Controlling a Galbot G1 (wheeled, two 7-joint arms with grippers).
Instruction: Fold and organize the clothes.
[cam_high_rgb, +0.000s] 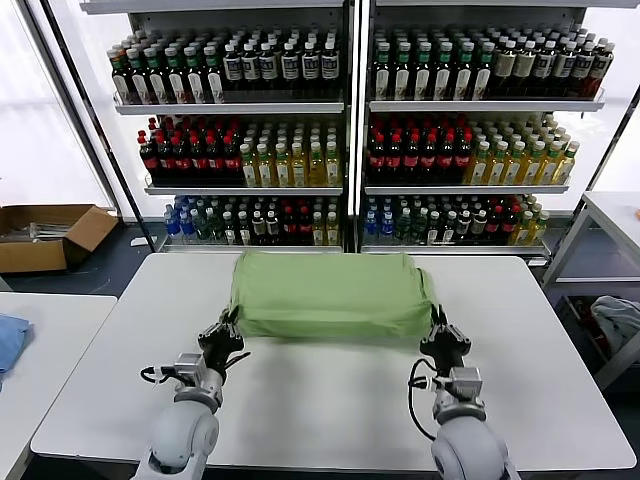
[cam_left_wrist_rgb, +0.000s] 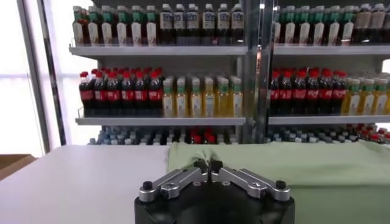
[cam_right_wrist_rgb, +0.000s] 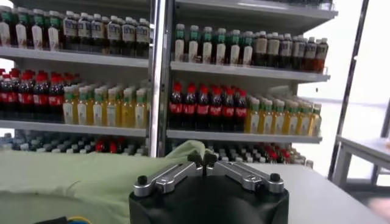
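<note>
A fold looks to be in hand: the shirt (cam_high_rgb: 332, 294) lies at the far middle of the table (cam_high_rgb: 330, 400) as a wide green slab, and both grippers sit at its near corners. The left gripper (cam_high_rgb: 228, 330) is at the shirt's near left corner and the right gripper (cam_high_rgb: 440, 331) at its near right corner. In the left wrist view the left gripper (cam_left_wrist_rgb: 208, 165) has its tips closed together at the cloth's edge, and in the right wrist view the right gripper (cam_right_wrist_rgb: 203, 159) likewise has its tips together with a peak of green cloth raised just at them; each seems to pinch the hem, though the cloth inside the tips is hard to make out. By my reading the next move calls for both arms to travel evenly, keeping the edge taut so the layers stay square. The shirt looks soft and already doubled, its near edge rounded and thick, its top smooth with faint creases; no collar, buttons or print show.
</note>
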